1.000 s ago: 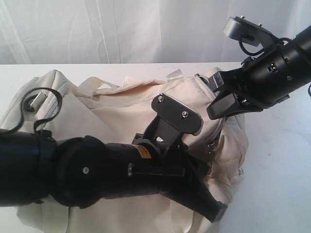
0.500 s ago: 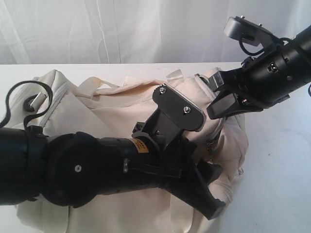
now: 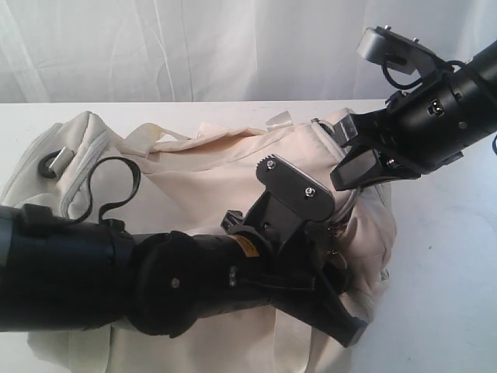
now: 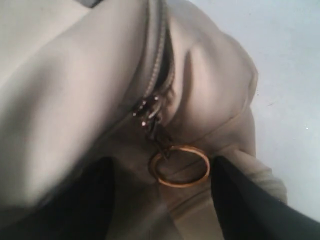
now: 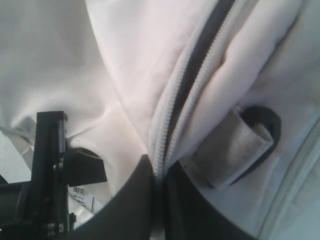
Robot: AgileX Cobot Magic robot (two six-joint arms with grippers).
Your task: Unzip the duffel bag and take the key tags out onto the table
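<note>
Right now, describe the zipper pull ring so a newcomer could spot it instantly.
Start at the big cream duffel bag on the white table and follow its grey zipper to the slider. Hanging from that slider, between the fingers of the open left end effector, is the pull ring: a thin gold-toned hoop, far larger than the dark slider.

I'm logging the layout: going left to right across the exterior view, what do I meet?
Metal ring on the duffel bag, black cable loop, left wrist's black camera bracket, right gripper pinching the bag.
</note>
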